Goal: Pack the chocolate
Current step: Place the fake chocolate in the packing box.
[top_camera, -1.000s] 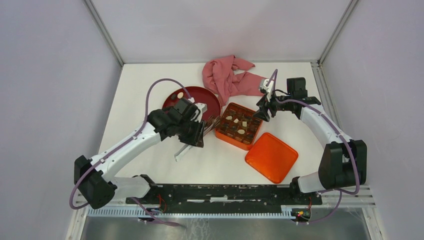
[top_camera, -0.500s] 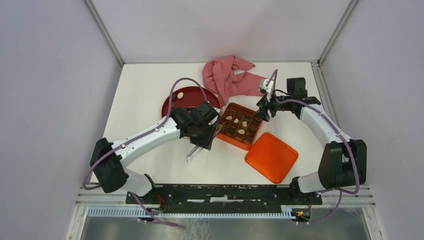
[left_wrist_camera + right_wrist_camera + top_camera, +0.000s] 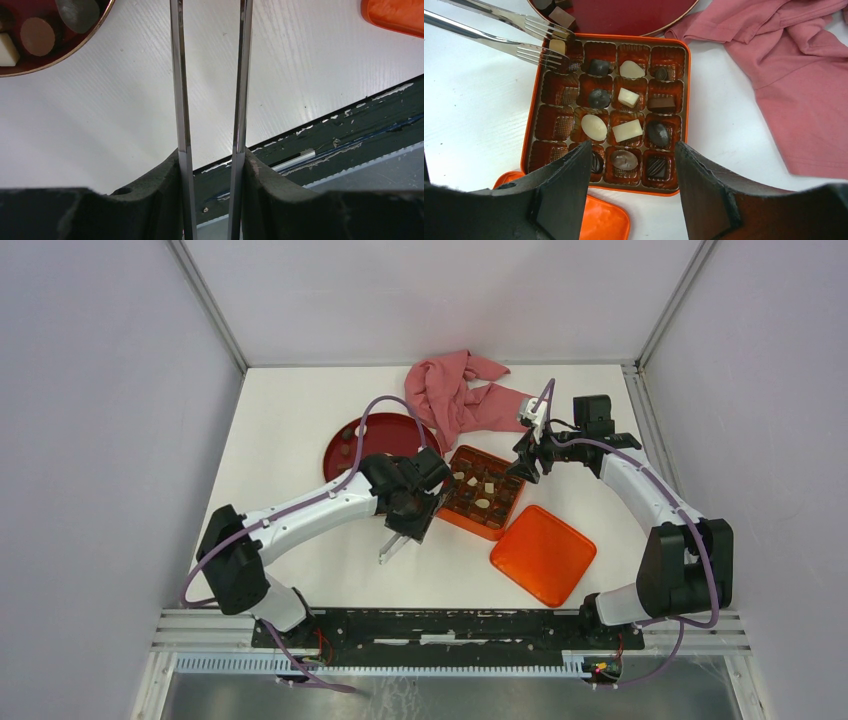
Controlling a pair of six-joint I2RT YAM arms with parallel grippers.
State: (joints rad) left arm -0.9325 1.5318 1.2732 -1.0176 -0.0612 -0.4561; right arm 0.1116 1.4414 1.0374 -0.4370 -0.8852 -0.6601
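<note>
The left gripper (image 3: 418, 512) is clamped partway closed on a pair of metal serving tongs (image 3: 393, 547), whose 2 flat arms run between its fingers (image 3: 167, 172) in the left wrist view. Their fork-like tips reach the corner of the orange square tin (image 3: 466, 521) nearest the round dark-red plate (image 3: 350, 440). In the right wrist view a cream piece of chocolate (image 3: 557, 46) sits between the tines at that corner cup; whether it rests in the cup or hangs just above it cannot be told. The tin's 16 compartments stand in 4 rows of 4. Dark, brown and cream pieces fill 3 columns, while the 3 other cups in the tongs' column hold nothing. A few more pieces lie on the plate, just beside the tin, among them a round brown one (image 3: 37, 36). The right gripper (image 3: 527, 463) hovers over the opposite side of the tin with its jaws spread wide and nothing between them. The tin's orange lid (image 3: 543, 553) lies on the white table (image 3: 300, 420) next to the tin on the near side. A crumpled pink cloth (image 3: 455, 395) lies beyond it toward the back wall.
</note>
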